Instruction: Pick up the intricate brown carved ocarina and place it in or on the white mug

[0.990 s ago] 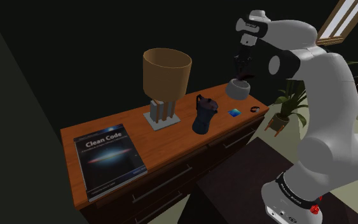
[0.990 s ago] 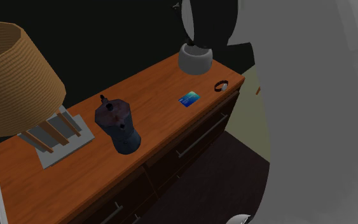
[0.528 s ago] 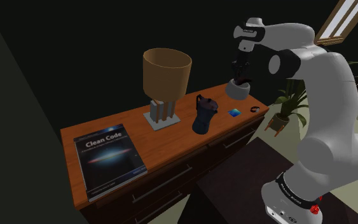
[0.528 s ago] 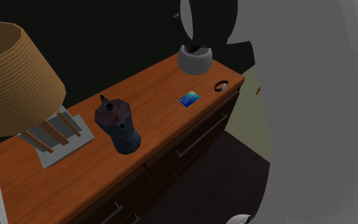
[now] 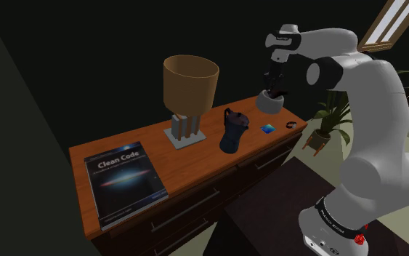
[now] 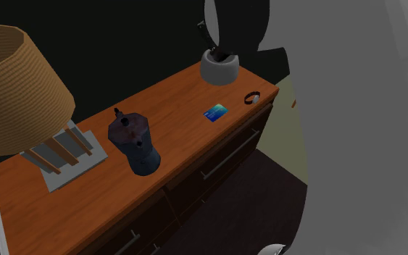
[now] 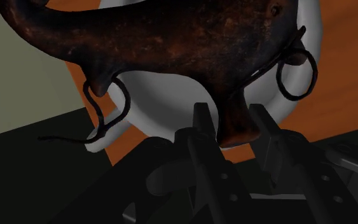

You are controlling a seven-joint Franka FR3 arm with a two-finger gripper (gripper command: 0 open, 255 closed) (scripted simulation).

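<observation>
A pale grey-white mug (image 5: 270, 104) stands near the far end of the wooden dresser top (image 5: 195, 156); in the second exterior view the mug (image 6: 219, 69) sits at the back right. My gripper (image 5: 274, 88) hangs straight down over its mouth. In the wrist view the dark brown carved ocarina (image 7: 190, 38), with thin cord loops, is held at the mug's mouth (image 7: 149, 111). My gripper (image 7: 229, 109) is shut on the ocarina's short stem, a finger on either side. A dark shape, the ocarina (image 6: 219, 55), pokes out of the mug's mouth.
On the dresser also stand a dark blue moka pot (image 5: 233, 129), a lamp with a woven shade (image 5: 189, 84), a "Clean Code" book (image 5: 123, 178), a small blue card (image 5: 267, 129) and a small ring (image 5: 291, 124). A potted plant (image 5: 330, 116) stands beyond the end.
My gripper has come down with the ocarina, from above the mug to its mouth. The mug has shifted slightly; the other things on the dresser have stayed put.
</observation>
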